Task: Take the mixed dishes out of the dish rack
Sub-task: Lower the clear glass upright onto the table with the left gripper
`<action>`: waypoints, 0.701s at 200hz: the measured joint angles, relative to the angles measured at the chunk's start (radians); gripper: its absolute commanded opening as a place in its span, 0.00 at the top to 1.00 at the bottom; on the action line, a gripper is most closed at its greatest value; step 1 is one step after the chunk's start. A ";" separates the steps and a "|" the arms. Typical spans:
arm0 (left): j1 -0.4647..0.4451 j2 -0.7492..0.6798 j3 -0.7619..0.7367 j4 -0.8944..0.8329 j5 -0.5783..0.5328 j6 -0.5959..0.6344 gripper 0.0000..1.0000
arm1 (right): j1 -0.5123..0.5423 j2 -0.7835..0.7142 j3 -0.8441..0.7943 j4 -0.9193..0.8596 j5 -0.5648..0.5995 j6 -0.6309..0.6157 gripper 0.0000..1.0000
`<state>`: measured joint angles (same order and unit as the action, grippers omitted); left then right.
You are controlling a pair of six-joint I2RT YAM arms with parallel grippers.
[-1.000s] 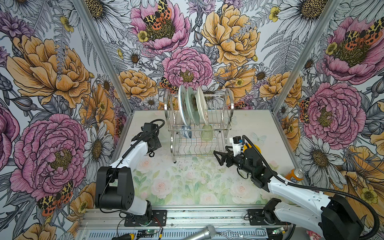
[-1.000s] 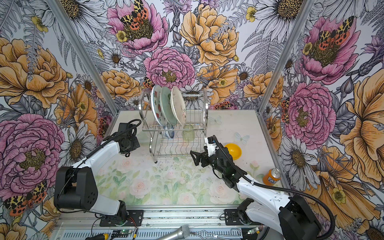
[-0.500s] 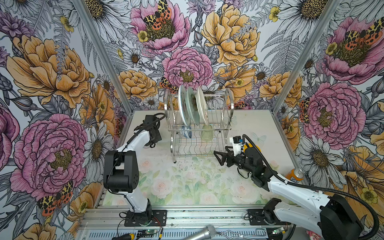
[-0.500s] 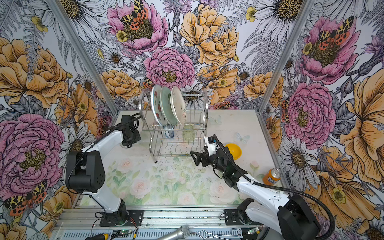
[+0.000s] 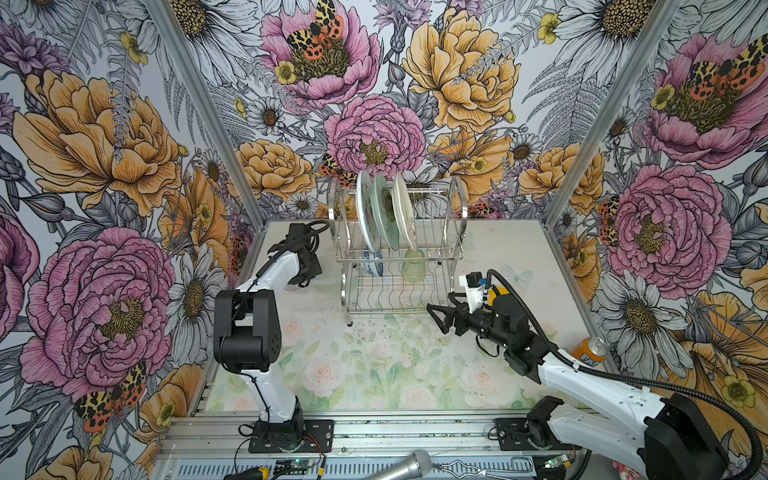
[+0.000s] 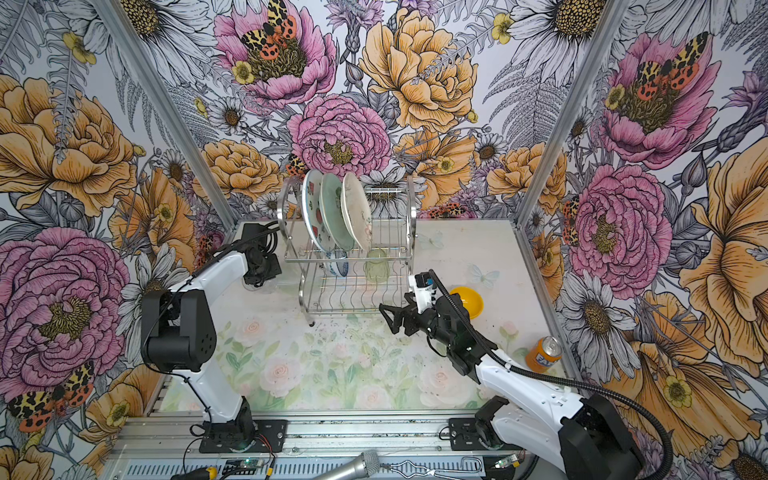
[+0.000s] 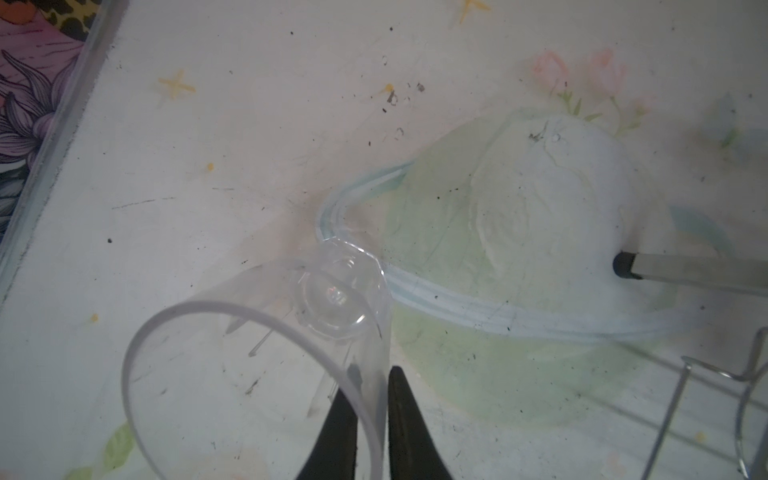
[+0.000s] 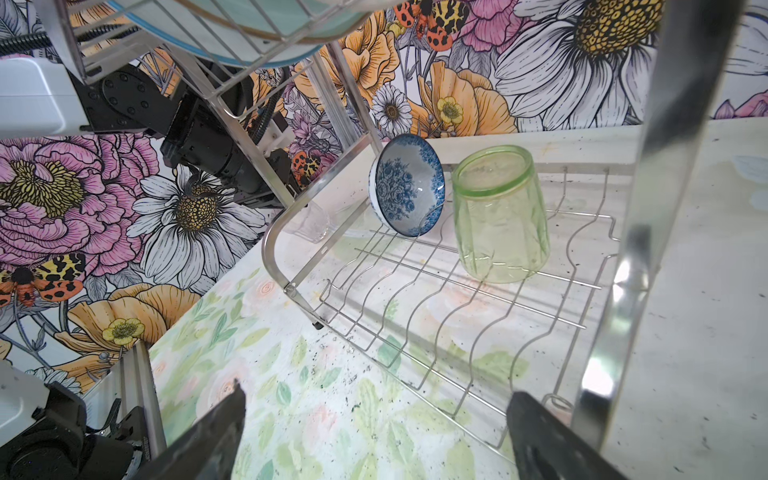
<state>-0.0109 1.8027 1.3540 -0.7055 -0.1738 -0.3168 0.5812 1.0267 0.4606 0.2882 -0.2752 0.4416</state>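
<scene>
The dish rack holds a watermelon-print plate, a pale green plate and a cream plate upright on top. On its lower tier lean a blue-and-white bowl and an upturned green tumbler. Left of the rack, the clear glass seems to rest on the table. My left gripper has one finger inside its wall and one outside; whether they still press it is unclear. My right gripper hangs open before the rack's right end. The yellow bowl lies behind it.
An orange soda can stands near the right wall. A rack leg stands close to the glass. A microphone and wire tongs lie on the front rail. The aluminium corner posts and floral walls close in three sides.
The left arm's elbow has risen and swung right while its gripper stayed beside the rack's left end with the glass. The right arm has hardly moved.
</scene>
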 measured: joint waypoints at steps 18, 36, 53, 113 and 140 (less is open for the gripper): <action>0.008 0.006 0.012 -0.001 0.015 0.009 0.52 | 0.000 0.000 0.000 0.000 -0.010 -0.006 0.00; 0.015 0.006 0.021 -0.002 0.019 0.001 0.35 | 0.000 0.000 0.000 0.000 -0.011 -0.007 0.00; 0.016 0.005 0.023 -0.002 0.018 0.009 0.22 | 0.000 0.002 0.000 0.000 -0.010 -0.006 0.00; 0.016 -0.090 -0.010 -0.002 0.015 -0.017 0.01 | 0.000 0.005 0.000 0.003 -0.007 -0.006 0.01; 0.016 -0.182 -0.068 0.020 0.020 -0.039 0.01 | 0.000 0.026 0.000 0.013 -0.006 -0.006 0.00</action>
<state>0.0051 1.6207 1.2865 -0.6857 -0.1535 -0.3561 0.5812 1.0527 0.4606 0.3012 -0.2813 0.4358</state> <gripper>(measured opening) 0.987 0.995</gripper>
